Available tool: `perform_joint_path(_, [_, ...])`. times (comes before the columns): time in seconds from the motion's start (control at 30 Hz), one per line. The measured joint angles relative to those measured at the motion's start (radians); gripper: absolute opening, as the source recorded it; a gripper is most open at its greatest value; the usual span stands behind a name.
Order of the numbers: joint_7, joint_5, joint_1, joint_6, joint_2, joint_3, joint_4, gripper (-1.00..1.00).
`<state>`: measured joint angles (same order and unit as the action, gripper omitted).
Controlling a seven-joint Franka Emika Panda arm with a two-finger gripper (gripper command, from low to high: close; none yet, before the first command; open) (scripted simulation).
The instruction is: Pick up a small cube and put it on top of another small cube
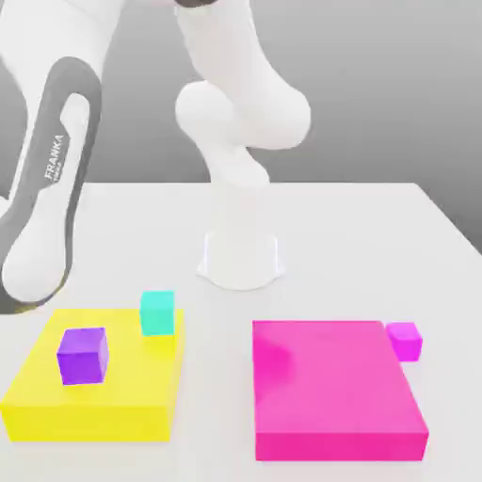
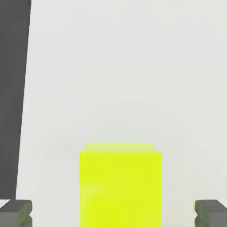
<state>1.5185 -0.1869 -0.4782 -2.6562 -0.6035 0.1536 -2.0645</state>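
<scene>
A purple small cube (image 1: 83,355) sits on the yellow slab (image 1: 94,400) at the exterior view's left. A teal small cube (image 1: 157,313) stands at that slab's far edge. A magenta small cube (image 1: 404,340) rests on the table against the far right corner of the magenta slab (image 1: 334,391). In the hand view my gripper (image 2: 113,213) is open, its two grey fingertips (image 2: 17,213) set wide apart with nothing held. A small yellow cube (image 2: 120,186) lies between and beyond them.
The arm's white base (image 1: 240,249) stands at the middle of the white table (image 1: 377,235). A large arm link (image 1: 52,179) hangs over the exterior view's left side above the yellow slab. A dark strip (image 2: 11,97) borders the table in the hand view.
</scene>
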Motion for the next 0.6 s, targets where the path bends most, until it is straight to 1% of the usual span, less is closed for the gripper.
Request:
perform_joint_path(0.2, [-0.003,-0.005,-0.003,-0.012,-0.015,-0.004,0.003,-1.0])
perform_joint_path(0.27, [0.003,0.003,0.004,0.014,0.019,0.005,-0.005,-1.0])
perform_joint_path(0.37, [0.019,0.029,0.021,0.085,0.117,0.027,-0.031,-1.0])
perform_joint_path(0.6, [0.0,0.119,0.071,0.139,0.373,0.036,-0.226,-1.0])
